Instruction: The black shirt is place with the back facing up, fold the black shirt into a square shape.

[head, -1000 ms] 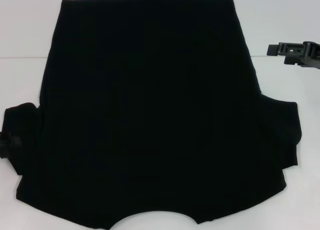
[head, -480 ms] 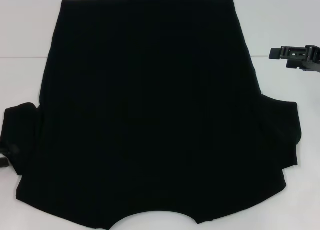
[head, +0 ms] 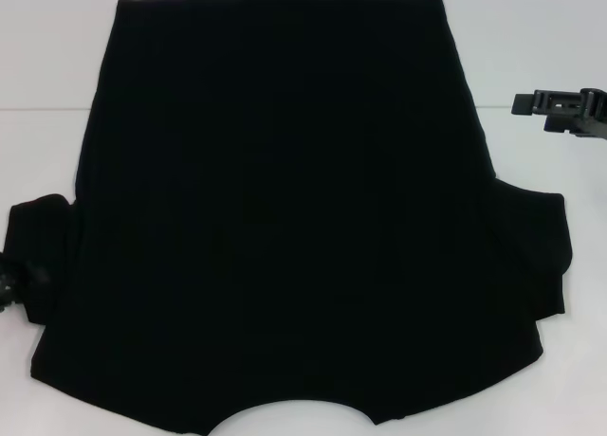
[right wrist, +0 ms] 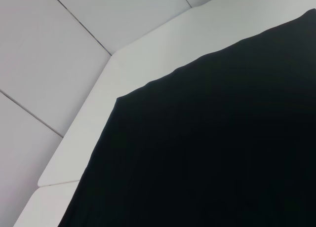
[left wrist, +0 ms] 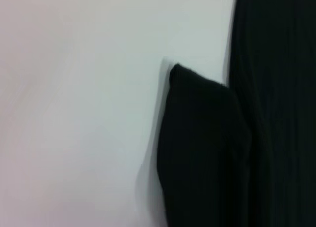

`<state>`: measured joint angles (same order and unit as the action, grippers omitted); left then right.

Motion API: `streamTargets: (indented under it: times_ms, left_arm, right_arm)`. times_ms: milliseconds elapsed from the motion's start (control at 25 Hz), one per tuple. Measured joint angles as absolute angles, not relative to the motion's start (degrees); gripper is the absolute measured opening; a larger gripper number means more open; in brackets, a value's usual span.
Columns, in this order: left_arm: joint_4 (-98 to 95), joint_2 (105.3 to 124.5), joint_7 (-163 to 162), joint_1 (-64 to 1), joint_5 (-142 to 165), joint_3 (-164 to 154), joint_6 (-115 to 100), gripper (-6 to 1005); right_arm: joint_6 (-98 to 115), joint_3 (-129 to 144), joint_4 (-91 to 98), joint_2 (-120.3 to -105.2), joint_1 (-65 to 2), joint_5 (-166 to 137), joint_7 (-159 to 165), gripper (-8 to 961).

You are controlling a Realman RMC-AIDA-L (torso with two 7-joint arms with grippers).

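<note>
Judging progress: barely begun; the black shirt [head: 285, 208] lies spread flat on the white surface [head: 47, 57], no fold visible across its body.
Shirt position: it fills most of the head view, hem at the far side, curved neckline cutout at the near edge, one short sleeve out to each side.
Left sleeve: it looks bunched or slightly rolled at the shirt's left edge; the left wrist view shows it as a rounded flap beside the body.
Left gripper [head: 8, 289]: only a dark sliver at the frame's edge, just beside or touching that sleeve; I cannot tell whether it is wide, narrow or holding fabric.
Right gripper [head: 560, 109]: raised off to the right of the shirt, apart from the cloth, holding nothing; its jaws are open.
Left to do: probably both sleeves and sides folded inward, then the length folded to a square.
Writing and brands: none readable; the fabric is plain.
</note>
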<state>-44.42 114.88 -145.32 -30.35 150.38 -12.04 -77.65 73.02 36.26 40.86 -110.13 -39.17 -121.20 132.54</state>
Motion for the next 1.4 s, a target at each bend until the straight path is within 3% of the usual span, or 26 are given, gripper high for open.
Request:
streamTargets:
  times_ms: [120, 240, 440, 1400]
  left_arm:
    - [-44.45, 114.90, -145.26, -30.36, 150.31, -12.03, -77.47, 442]
    - [-44.45, 114.85, -145.21, -30.37, 150.36, -12.08, -77.44, 240]
    - [-44.48, 114.74, -144.61, -30.41, 150.37, -12.12, -77.47, 42]
    - [-51.82, 112.94, -144.54, -33.72, 156.58, -15.30, -79.57, 15]
  right_arm:
    - [73.07, 36.16, 40.86, -110.13, -39.11, -121.20, 132.54, 866]
    - [73.09, 36.06, 40.87, -110.13, -39.11, -121.19, 132.54, 866]
    - [73.11, 35.95, 40.87, -110.13, -39.11, -121.20, 132.54, 865]
    - [73.13, 35.86, 40.87, -110.07, -39.20, -120.97, 132.75, 865]
